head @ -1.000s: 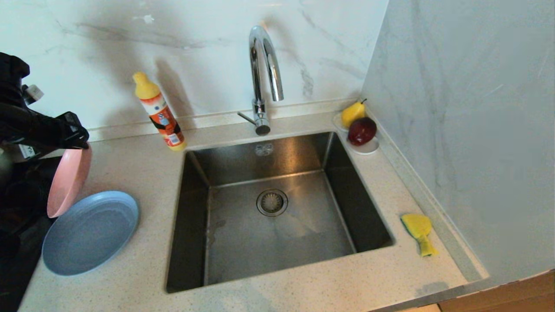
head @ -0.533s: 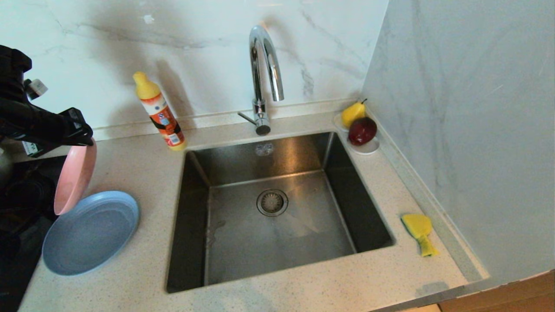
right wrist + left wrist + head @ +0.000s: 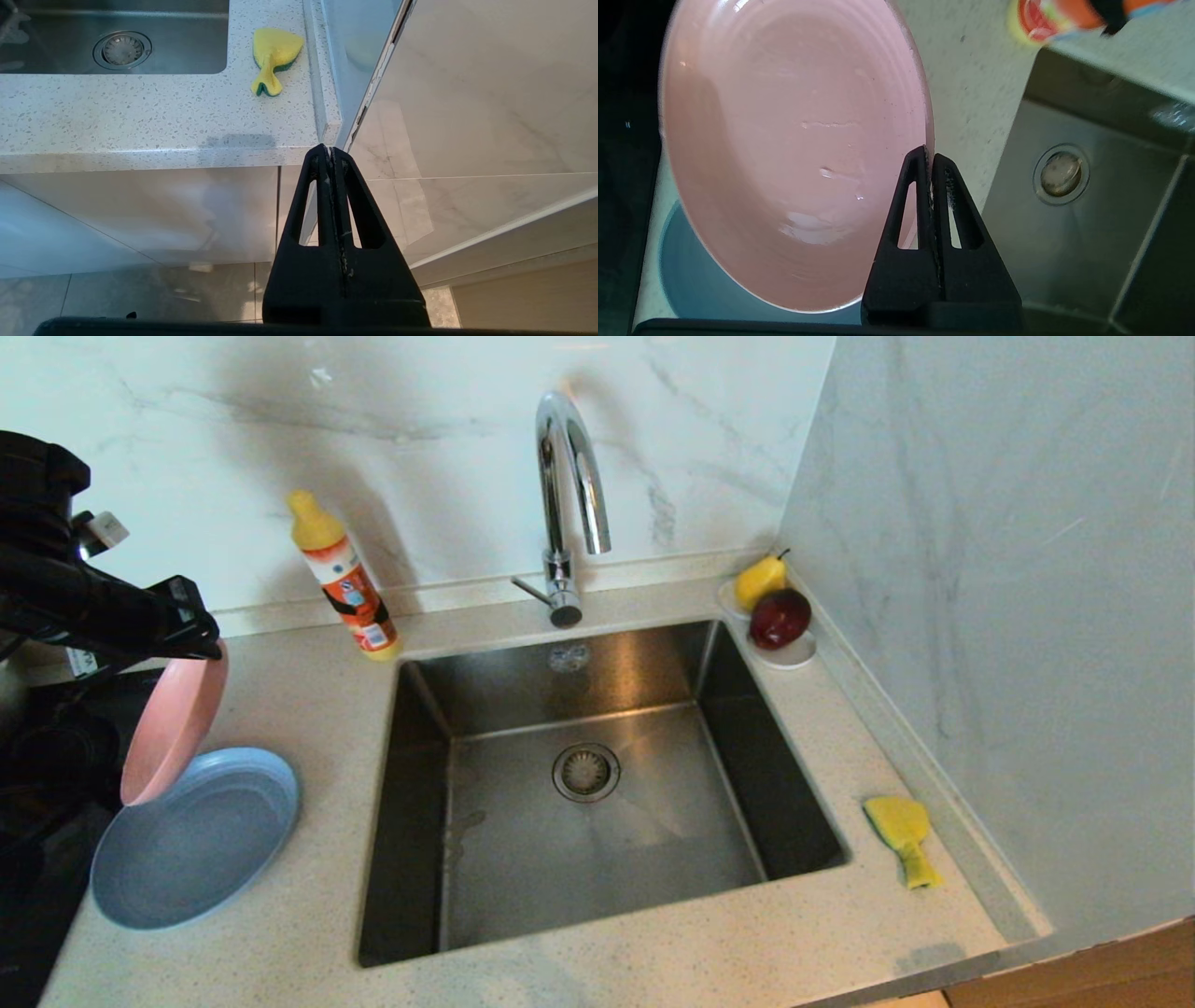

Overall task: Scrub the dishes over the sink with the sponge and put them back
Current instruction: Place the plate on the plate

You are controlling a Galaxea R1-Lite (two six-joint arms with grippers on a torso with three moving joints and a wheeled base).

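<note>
The pink plate [image 3: 173, 723] hangs tilted over the desk's left edge, its rim pinched by the left hand [image 3: 930, 156]. That thin grip could slip, dropping it on the blue plate [image 3: 196, 840]. The right hand [image 3: 331, 154] is shut, empty.

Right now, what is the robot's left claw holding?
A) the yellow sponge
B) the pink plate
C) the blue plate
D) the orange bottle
B: the left claw is pinched shut on the rim of the pink plate, which hangs tilted above the blue plate lying on the counter; the sponge lies untouched to the right of the sink.
</note>
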